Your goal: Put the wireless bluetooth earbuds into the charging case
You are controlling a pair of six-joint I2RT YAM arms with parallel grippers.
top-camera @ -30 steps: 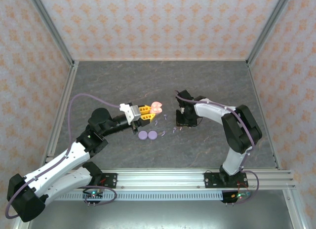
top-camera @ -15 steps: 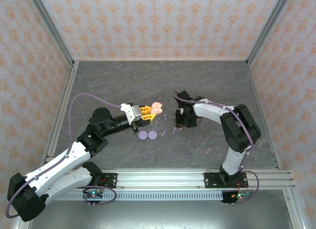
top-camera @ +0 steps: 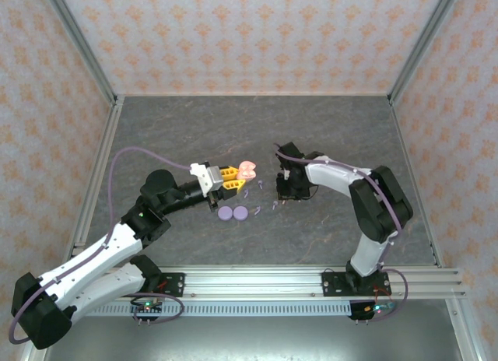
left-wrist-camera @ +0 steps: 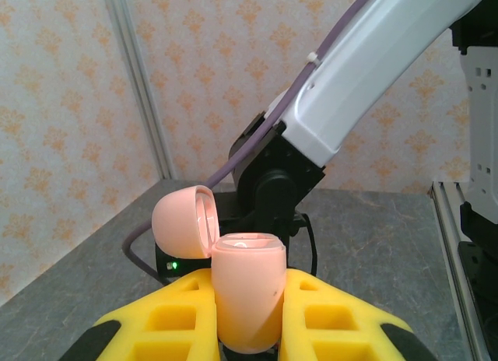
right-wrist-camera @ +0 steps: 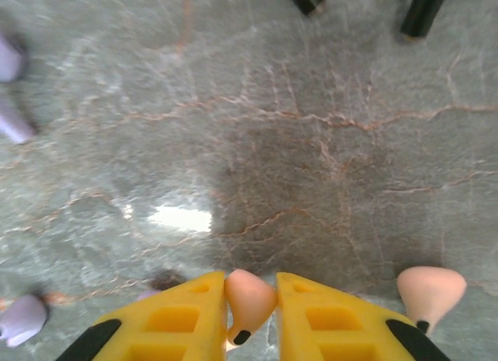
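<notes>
**Surroundings.** You have a grey marbled worktop [top-camera: 342, 135], walled in by paper [top-camera: 249, 34] with an orange floral pattern. Two round lilac pucks [top-camera: 233, 214] lie side by side near the middle, just nearer to you than the left end effector [top-camera: 233, 177]. Tiny lilac earbuds [right-wrist-camera: 23, 318] lie loose on the worktop between your two arms; the right wrist view catches some at its left edge, blurred. Two dark rod ends [right-wrist-camera: 422, 12] stand at the far edge of that view, and you cannot tell what they belong to.

**Left end effector.** Closed on the pale pink charging case [left-wrist-camera: 247, 299], clamped between the yellow fingers [left-wrist-camera: 156, 322]. The case stands upright, its lid [left-wrist-camera: 184, 221] hinged open to the left and its cavity facing up. The right arm [left-wrist-camera: 366, 73] rises directly beyond it.

**Right end effector** [right-wrist-camera: 250, 282]. Low over the worktop, to the right of the case, and pinched shut on a pale pink earbud [right-wrist-camera: 250, 299] with a dark tip. A second pale pink earbud [right-wrist-camera: 430, 291] lies to the right of the fingers, apart from them.
</notes>
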